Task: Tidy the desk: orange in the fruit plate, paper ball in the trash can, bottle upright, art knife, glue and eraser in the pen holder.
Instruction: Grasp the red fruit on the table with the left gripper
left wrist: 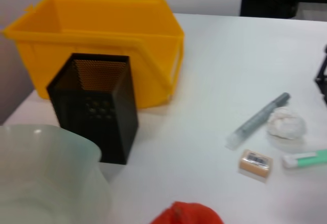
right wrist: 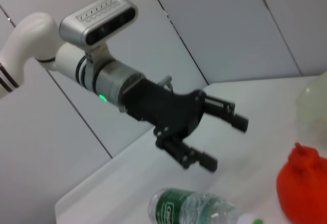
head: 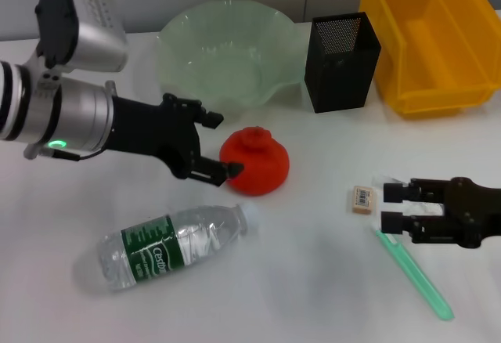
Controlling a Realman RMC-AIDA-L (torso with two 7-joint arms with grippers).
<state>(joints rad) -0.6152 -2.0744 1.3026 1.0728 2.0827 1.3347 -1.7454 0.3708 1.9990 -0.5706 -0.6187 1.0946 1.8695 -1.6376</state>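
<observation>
Left gripper [head: 221, 144] with jaws wide apart, just beside the orange [head: 255, 160], knob upward; bottle [head: 174, 244] lying on its side, cap toward the orange; right gripper [head: 391, 207], jaws spread, near the eraser [head: 363, 199]; fruit plate [head: 227, 49] behind.

Even bright overhead light, soft faint shadows; wrist views slightly blurred, near objects defocused.

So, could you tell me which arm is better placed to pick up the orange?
Left. The left gripper is open right beside the orange, while the right gripper sits near the eraser.
</observation>
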